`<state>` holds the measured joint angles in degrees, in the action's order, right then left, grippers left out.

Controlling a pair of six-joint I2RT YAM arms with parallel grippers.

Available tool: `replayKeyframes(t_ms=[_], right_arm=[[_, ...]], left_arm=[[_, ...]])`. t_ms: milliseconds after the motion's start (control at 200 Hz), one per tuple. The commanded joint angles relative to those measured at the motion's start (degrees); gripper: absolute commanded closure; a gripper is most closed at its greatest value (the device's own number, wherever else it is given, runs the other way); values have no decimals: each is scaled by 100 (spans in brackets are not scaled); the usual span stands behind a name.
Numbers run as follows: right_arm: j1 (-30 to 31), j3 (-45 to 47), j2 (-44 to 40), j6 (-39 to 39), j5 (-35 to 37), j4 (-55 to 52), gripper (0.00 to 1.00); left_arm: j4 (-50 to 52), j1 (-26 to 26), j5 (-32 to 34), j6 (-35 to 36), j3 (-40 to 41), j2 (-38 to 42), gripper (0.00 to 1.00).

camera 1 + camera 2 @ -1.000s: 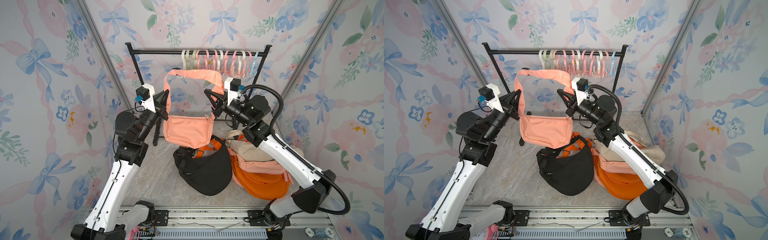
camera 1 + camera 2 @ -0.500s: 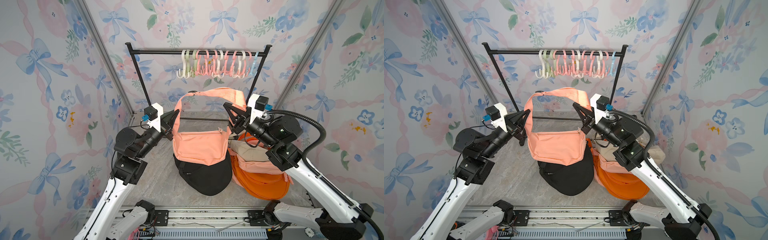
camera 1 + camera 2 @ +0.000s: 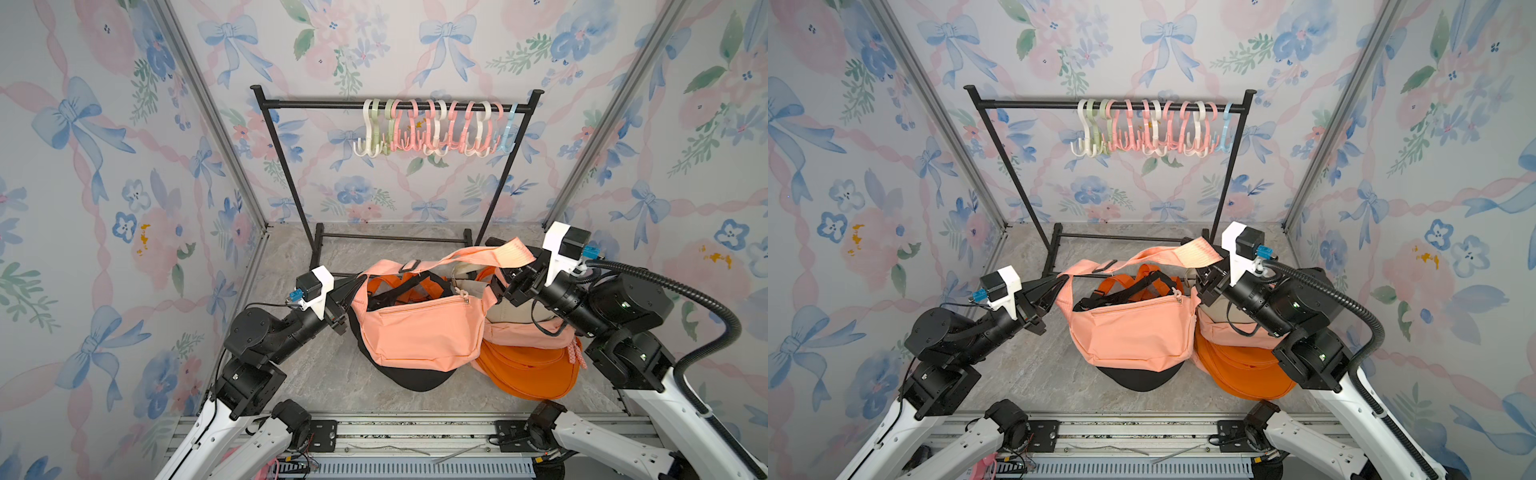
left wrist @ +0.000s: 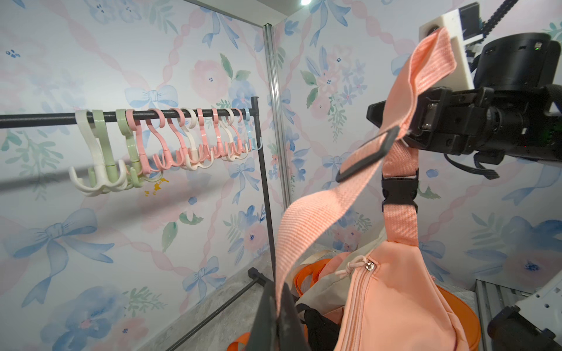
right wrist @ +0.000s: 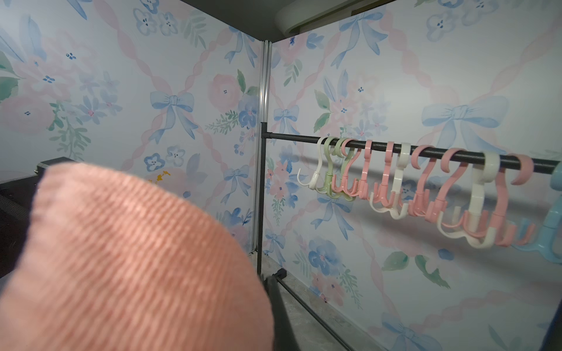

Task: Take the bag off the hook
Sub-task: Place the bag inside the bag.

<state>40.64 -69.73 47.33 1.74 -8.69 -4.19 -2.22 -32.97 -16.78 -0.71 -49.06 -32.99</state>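
- Orientation: your peach sling bag runs lengthwise from arm to arm, zipper side up.
- Soft, it hangs from both grippers above a black bag on the floor, well below the hooks.
- Its strap climbs toward the right arm.
- Left gripper pinches the strap at the bag's left end.
- Right gripper is clamped on the strap loop above the bag's right end.

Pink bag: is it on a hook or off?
Off. The hooks hang bare; the pink bag hangs from both grippers above the black bag.

black bag mostly hidden, strap blurred
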Motion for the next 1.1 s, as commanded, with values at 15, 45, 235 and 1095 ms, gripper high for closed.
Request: replayKeyframes(t_ms=[15,45,235,1095], right_arm=[[66,385,-163,-196,631,-385,100],[64,501,-167,-249,779,-351,100],[58,1262,31,-492,1575,-139,100],[-1111,1376,4034,-1023,1274,2279,89]], left_arm=[[180,-21,176,-513,509,300,100],[157,-21,235,-623,643,373,100],[200,-20,1275,-1190,1629,708,100],[-2610,-43,4083,-2756,3391,-1621,84]])
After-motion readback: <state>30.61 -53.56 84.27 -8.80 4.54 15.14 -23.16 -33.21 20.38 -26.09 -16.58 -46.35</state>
